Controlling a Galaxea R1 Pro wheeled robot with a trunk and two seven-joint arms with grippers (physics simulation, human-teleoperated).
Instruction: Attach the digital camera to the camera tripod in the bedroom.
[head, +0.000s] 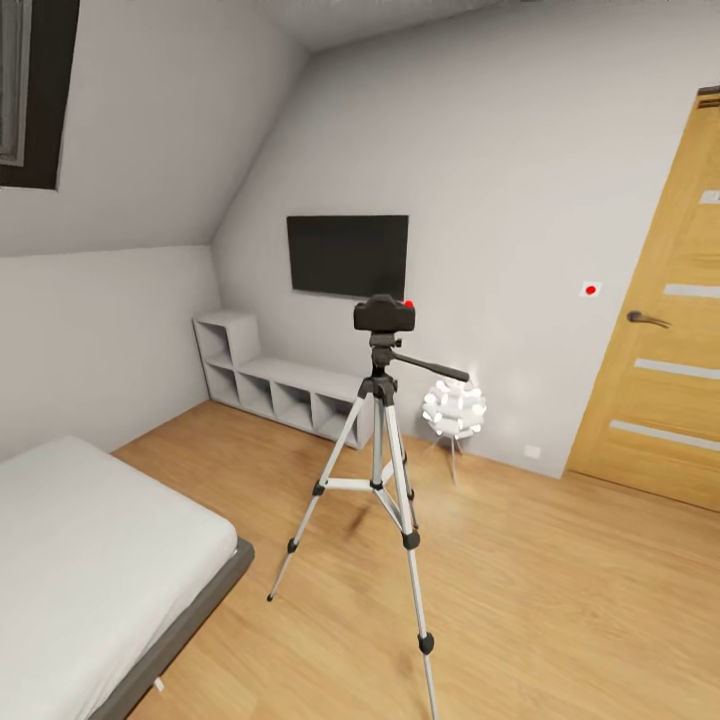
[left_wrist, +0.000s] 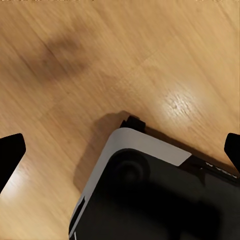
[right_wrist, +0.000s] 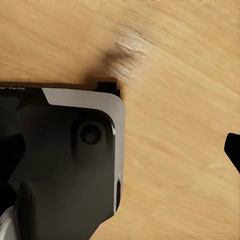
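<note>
Sitting on the head of the camera tripod (head: 382, 470) before the wall TV (head: 348, 255), the digital camera (head: 384, 314) looks attached, so nothing seems left, with the left hand (left_wrist: 120, 152) spread apart and the right hand's state impossible to tell.

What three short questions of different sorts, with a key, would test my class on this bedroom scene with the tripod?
1. True or false: the digital camera sits on top of the camera tripod.
2. Which stands nearest the white ball lamp? A) bed B) oak door C) skylight
3. Fill in: the left gripper hangs over the wood ___ with its fingers apart.

Key: 1 true; 2 B; 3 floor.
</note>
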